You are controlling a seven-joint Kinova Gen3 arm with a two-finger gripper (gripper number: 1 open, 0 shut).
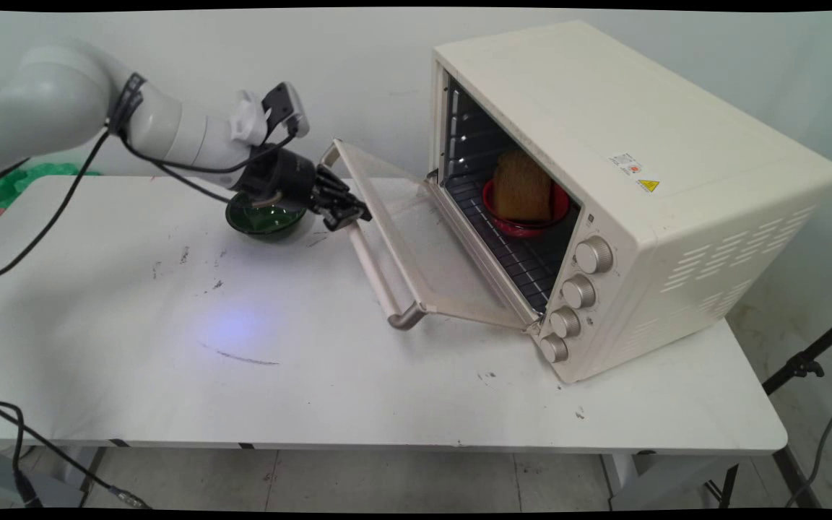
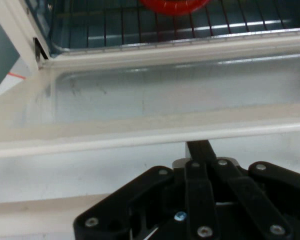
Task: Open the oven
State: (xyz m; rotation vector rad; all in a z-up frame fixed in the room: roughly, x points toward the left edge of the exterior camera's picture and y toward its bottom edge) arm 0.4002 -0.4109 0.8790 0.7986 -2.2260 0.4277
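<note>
A: What is biggest here?

B: The white tabletop, scuffed with dark marks. On it stands a boxy cream oven, smooth metal, with four round knobs down its front.

A: And its door?

B: The glass door hangs open towards the oven's left, a tubular handle along its outer edge. Inside the oven, on the wire rack, a glossy red bowl holds a rough brown slice of bread.

A: Anything outside the oven?

B: A dark green bowl, left of the door.

A: The pincer?

B: The black pincer meets the door's outer edge, fingers pressed together, clasping nothing I can see.
</note>
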